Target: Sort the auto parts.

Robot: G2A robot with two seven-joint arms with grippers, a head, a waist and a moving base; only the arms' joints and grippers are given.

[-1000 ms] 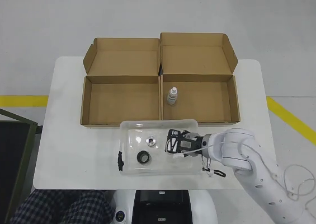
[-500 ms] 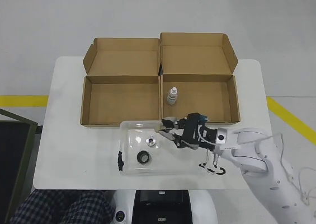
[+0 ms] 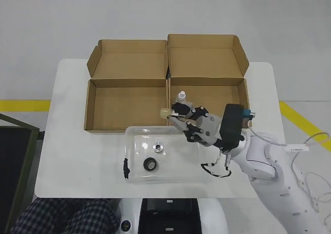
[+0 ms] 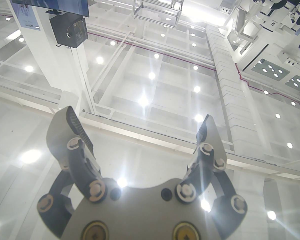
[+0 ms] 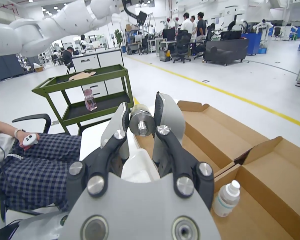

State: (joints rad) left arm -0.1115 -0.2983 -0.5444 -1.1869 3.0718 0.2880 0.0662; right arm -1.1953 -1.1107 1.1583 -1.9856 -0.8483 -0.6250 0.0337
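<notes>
Top view: part (image 3: 166, 112) above box walls (image 3: 169, 96)

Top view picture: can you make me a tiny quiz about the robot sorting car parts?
1. How many round parts lie in the clear tray?
2. True or false: the right gripper is shut on a small metal cylinder.
3. Where does the white bottle stand? A) on a shelf B) in a cardboard box C) on the floor

Key: 1. Two: a silver disc and a black ring. 2. True. 3. B.
</notes>
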